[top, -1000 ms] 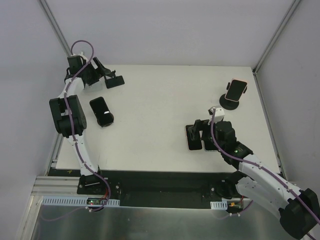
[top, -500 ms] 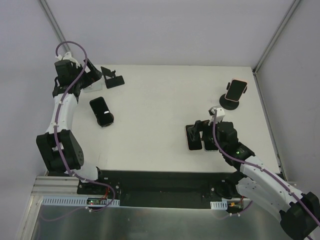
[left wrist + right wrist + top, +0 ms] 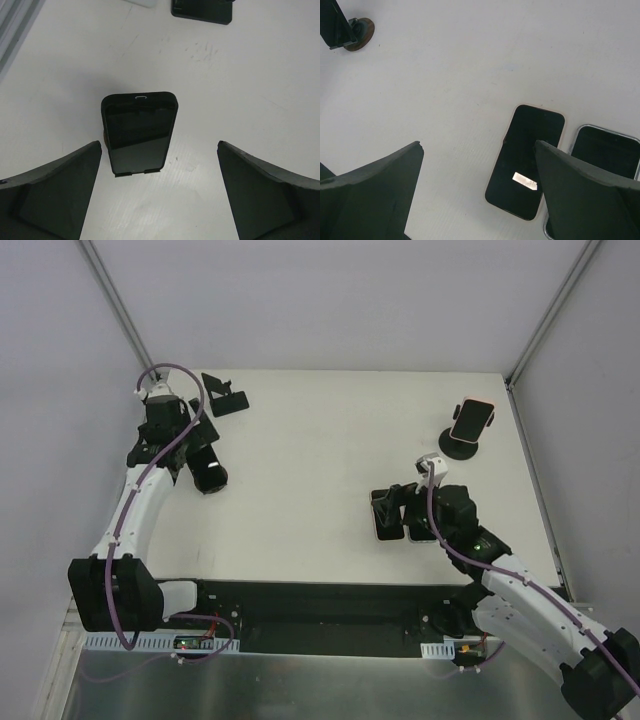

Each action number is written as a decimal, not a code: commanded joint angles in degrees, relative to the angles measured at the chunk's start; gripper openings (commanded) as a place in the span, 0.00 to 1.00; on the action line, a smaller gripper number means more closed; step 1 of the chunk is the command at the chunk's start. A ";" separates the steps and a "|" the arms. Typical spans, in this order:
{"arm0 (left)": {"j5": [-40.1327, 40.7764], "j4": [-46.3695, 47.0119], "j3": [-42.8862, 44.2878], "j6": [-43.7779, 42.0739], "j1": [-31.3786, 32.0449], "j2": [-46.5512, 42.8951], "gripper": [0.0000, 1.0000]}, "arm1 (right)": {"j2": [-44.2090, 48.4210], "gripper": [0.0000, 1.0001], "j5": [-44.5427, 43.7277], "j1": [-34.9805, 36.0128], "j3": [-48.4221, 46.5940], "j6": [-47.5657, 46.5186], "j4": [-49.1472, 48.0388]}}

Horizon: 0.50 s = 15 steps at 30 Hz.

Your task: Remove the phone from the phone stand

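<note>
A black phone leans on a small stand at the table's left. My left gripper is open and empty, its fingers on either side of the phone and short of it; in the top view it hovers just behind the phone. A second phone in a pink case sits on a round black stand at the back right. My right gripper is open and empty above two flat phones.
An empty black stand stands at the back left, also in the left wrist view. A pink-cased phone and a clear-cased phone lie flat under my right gripper. A distant stand shows at the top left.
My left arm has swung from the back-left corner by the empty stand forward to the black phone on its stand. The right arm has hardly moved.
</note>
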State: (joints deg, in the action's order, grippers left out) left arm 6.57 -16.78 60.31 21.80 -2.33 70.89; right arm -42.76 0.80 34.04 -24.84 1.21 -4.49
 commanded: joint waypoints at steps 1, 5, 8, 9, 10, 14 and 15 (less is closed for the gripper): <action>11.09 -2.29 -0.99 2.36 1.18 -0.06 0.99 | 2.33 0.96 1.84 -0.12 0.76 0.19 -2.10; 15.14 -3.18 -1.60 4.04 1.36 1.70 0.99 | 4.61 0.96 1.49 -0.20 1.37 0.11 -0.52; 13.30 -3.18 -0.99 4.39 1.45 4.59 0.99 | 5.50 0.96 0.79 -0.12 1.64 -0.07 0.18; 12.08 -3.09 -0.64 4.56 1.71 5.39 0.99 | 5.76 0.96 0.78 -0.12 1.64 -0.07 0.36; 11.28 -3.09 -0.03 4.65 1.97 6.01 0.99 | 5.76 0.96 0.78 -0.20 1.64 -0.16 0.53; 12.84 -3.09 1.12 5.44 4.26 8.12 0.99 | 5.41 0.96 0.87 -0.12 1.37 -0.51 0.71; 13.29 -3.09 1.30 5.70 4.52 8.38 0.99 | 5.41 0.96 0.79 -0.29 1.37 -0.60 0.71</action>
State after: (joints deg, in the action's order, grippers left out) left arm 17.52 -19.64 59.22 25.76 0.10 78.74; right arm -37.78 1.54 34.04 -23.49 1.21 -2.98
